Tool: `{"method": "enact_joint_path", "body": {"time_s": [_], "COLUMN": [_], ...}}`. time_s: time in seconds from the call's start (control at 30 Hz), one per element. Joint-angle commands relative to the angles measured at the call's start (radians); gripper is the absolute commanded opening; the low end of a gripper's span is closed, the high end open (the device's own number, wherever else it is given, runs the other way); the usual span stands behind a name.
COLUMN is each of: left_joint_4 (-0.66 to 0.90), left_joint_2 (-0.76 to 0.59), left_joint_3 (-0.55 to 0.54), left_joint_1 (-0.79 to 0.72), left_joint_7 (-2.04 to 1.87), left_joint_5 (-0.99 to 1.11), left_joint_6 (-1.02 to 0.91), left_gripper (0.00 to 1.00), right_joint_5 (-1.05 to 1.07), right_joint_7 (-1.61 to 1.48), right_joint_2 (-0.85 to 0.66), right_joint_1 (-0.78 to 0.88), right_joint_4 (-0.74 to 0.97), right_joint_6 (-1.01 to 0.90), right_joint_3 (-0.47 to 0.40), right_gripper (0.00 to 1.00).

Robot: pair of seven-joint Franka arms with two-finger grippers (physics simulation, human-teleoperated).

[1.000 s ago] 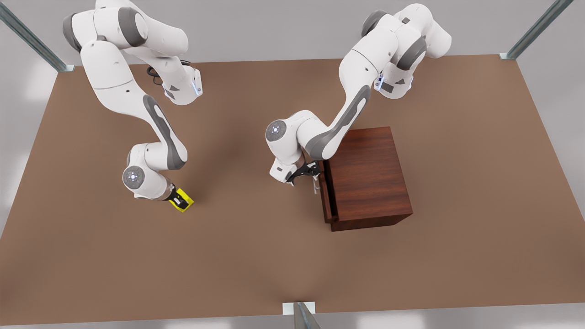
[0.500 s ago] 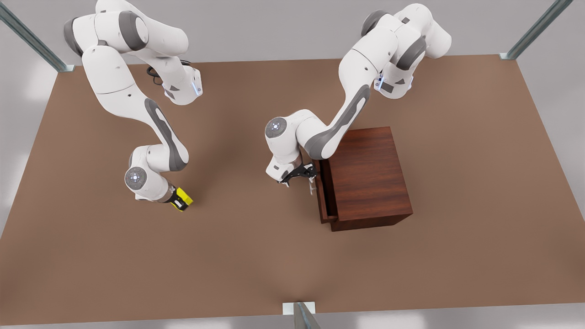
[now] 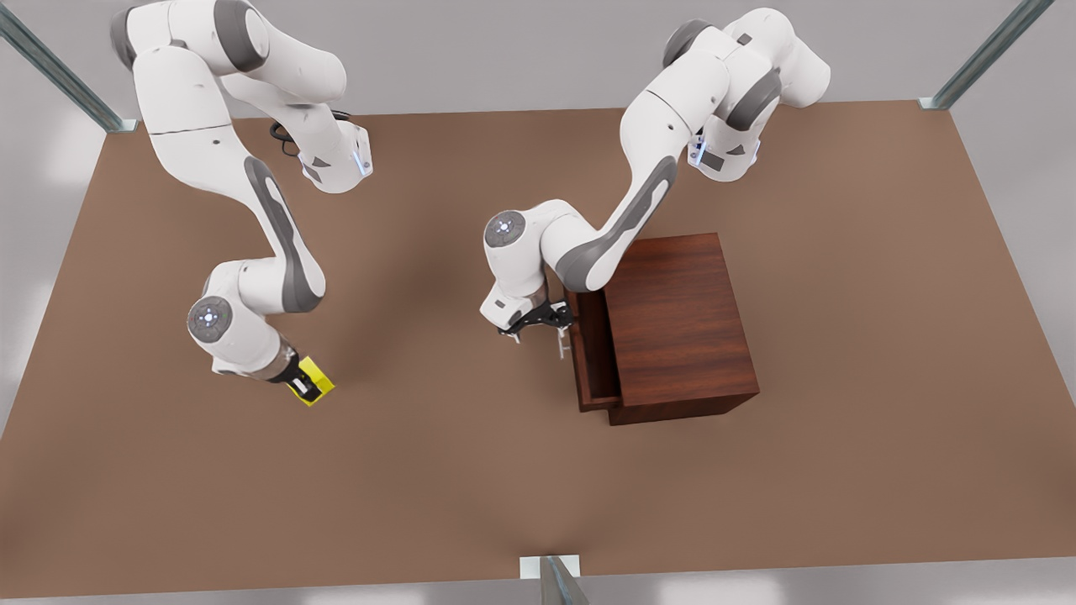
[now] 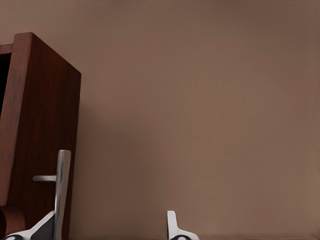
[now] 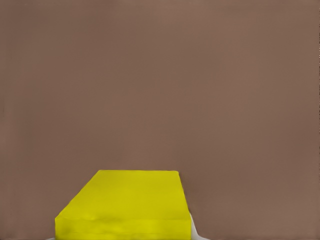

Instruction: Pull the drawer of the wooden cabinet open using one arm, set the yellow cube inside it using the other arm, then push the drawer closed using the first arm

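Reddish-brown drawer [image 3: 593, 353] in front view sits further out of wooden cabinet [image 3: 681, 323] than 1 s ago, left gripper [image 3: 551, 323] at its handle [image 3: 561, 343]. Right gripper [image 3: 294, 382] has lifted yellow cube [image 3: 313, 380] toward front view's left

L wrist: fingers [image 4: 172, 227] parted wide, one hooked behind handle bar [image 4: 62, 185], so the pull's working

R wrist: cube [image 5: 125, 205] clamped, ready for drop-in

A brown table [image 3: 471, 470] with grey metal posts [image 3: 59, 71] at its corners.

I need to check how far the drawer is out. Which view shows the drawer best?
The front view: the drawer juts from the wooden cabinet toward the left gripper. The left wrist view gives just its front panel and handle.
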Motion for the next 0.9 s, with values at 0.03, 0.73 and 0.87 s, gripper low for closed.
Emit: {"method": "enact_joint_path", "body": {"time_s": [0.03, 0.73, 0.87], "left_joint_4": [0.002, 0.137, 0.139], "left_joint_2": [-0.001, 0.033, -0.013], "left_joint_3": [-0.001, -0.012, -0.012], "left_joint_1": [-0.003, -0.071, -0.071], "left_joint_7": [-0.002, -0.005, 0.115], "left_joint_5": [0.001, 0.011, 0.01], "left_joint_6": [0.021, -0.204, -0.339], "left_gripper": [1.0, 1.0, 1.0], "right_joint_5": [-0.002, -0.002, -0.002], "right_joint_7": [0.009, -0.036, -0.036], "right_joint_2": [-0.002, 0.001, 0.003], "right_joint_1": [0.0, -0.026, -0.026], "right_joint_4": [0.073, 0.261, 0.261], "right_joint_6": [-0.196, -0.412, -0.412], "right_joint_3": [0.0, -0.007, -0.007], "right_gripper": [0.68, 0.68, 0.68]}}
